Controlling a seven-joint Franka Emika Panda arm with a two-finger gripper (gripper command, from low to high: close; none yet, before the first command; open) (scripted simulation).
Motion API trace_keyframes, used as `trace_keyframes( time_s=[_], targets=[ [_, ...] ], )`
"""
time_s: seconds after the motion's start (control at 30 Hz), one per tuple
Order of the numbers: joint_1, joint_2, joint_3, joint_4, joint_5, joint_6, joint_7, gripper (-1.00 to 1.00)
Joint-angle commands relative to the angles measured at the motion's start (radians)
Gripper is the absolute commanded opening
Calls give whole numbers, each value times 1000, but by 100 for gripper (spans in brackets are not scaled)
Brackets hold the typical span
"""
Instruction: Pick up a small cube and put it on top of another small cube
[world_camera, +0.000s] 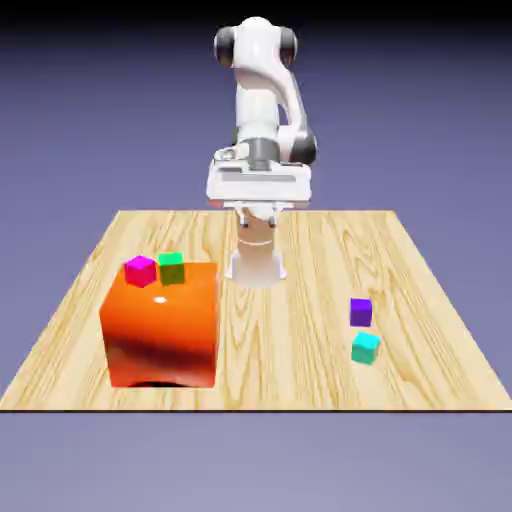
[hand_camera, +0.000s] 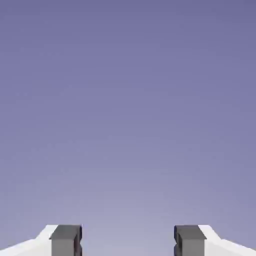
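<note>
the small plain purple cube sits on the pale wood-grain table, toward the exterior view's right, with nothing on top of it and nothing holding it. it looks matte, evenly coloured and sharp-edged, with flat faces that should give parallel fingers a fair hold. just beside it, a little nearer the camera, lies a small teal cube; whether the two touch is hard to tell, but the space between them is slight.

that closeness is the main risk, as i judge it: a finger coming down on the teal side could nudge either cube, or wedge between them, and spoil the grasp. a descent that is off-centre could also tip the purple cube rather than straddle it. later, setting so small a block on another small top leaves little room for error; a skewed release would let it slide off.

well apart, at the exterior view's left, stands a big glossy orange block carrying a small magenta cube and a small green cube side by side on its top. mistaking one of these for the target is another way this could go astray.

the white arm's gripper hangs high near the table's far edge, far from every cube. in the hand view its grey fingertips stand apart with only blue-violet backdrop between them, so nothing is held.
</note>
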Motion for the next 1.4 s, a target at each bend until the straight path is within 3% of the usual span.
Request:
trace_keyframes(
  time_s=[0.0,1.37],
  targets=[
    [-10,2,36,-4,-4,2,34,0],
    [-410,69,1522,-157,-153,98,1444,0]
  ],
)
